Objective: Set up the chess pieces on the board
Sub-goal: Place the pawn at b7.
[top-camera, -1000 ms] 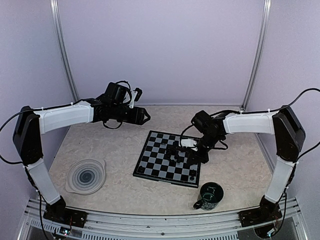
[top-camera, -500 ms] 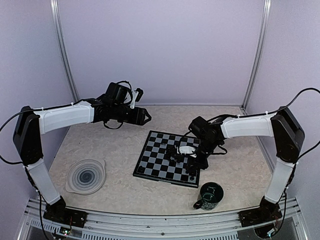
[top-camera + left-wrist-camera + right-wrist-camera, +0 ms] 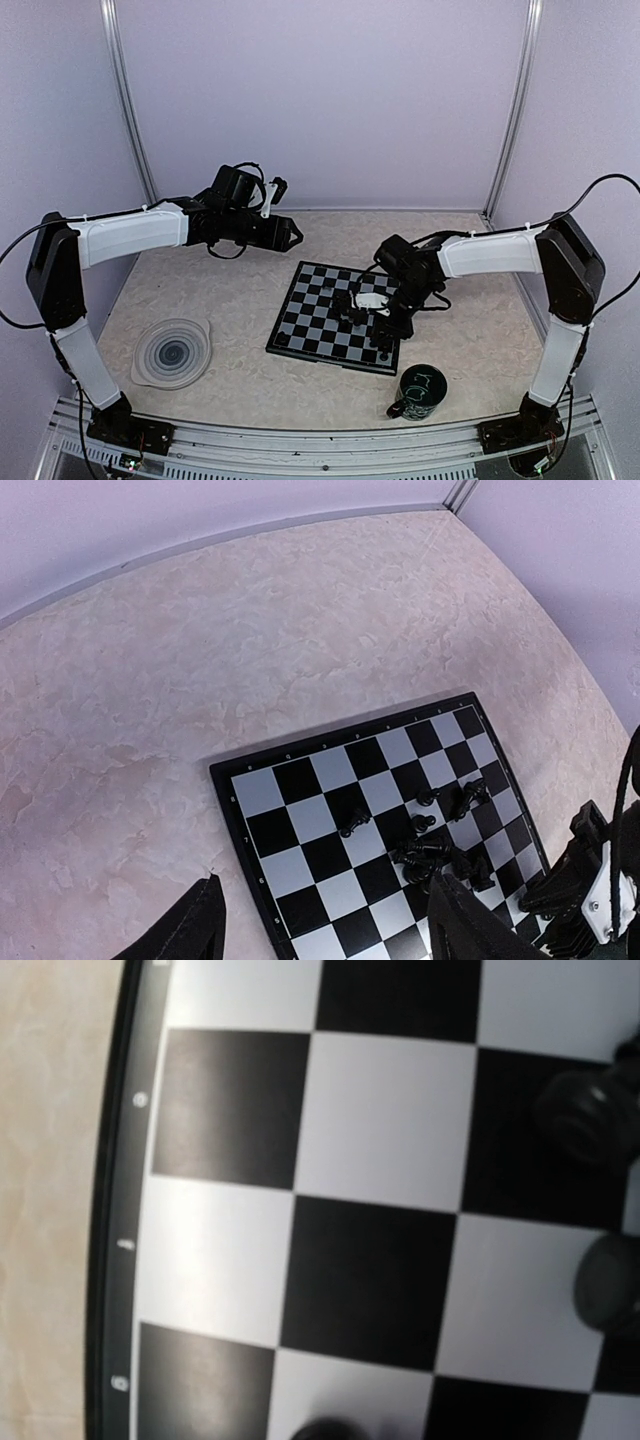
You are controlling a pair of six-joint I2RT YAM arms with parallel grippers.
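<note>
The chequered board [image 3: 310,312] lies mid-table. Several tiny black chess pieces [image 3: 355,305] crowd its right half, some toppled in a heap [image 3: 435,855]; single ones stand at the near-left corner [image 3: 283,340] and near-right edge [image 3: 385,348]. My left gripper [image 3: 291,234] hovers high beyond the board's far-left corner, open and empty, fingers [image 3: 190,925] wide apart. My right gripper [image 3: 390,322] points down, low over the board's right side next to the heap. Its wrist view shows only squares [image 3: 380,1120] and blurred pieces [image 3: 590,1110] close up, no fingers.
A dark green mug [image 3: 418,392] stands just off the board's near-right corner. A round grey spiral plate [image 3: 172,351] lies at the near left. The board's dark border [image 3: 110,1210] meets beige tabletop [image 3: 50,1160]. Walls enclose the table.
My right gripper has moved a little toward the near edge, lower over the board's right side. The left arm has not moved.
</note>
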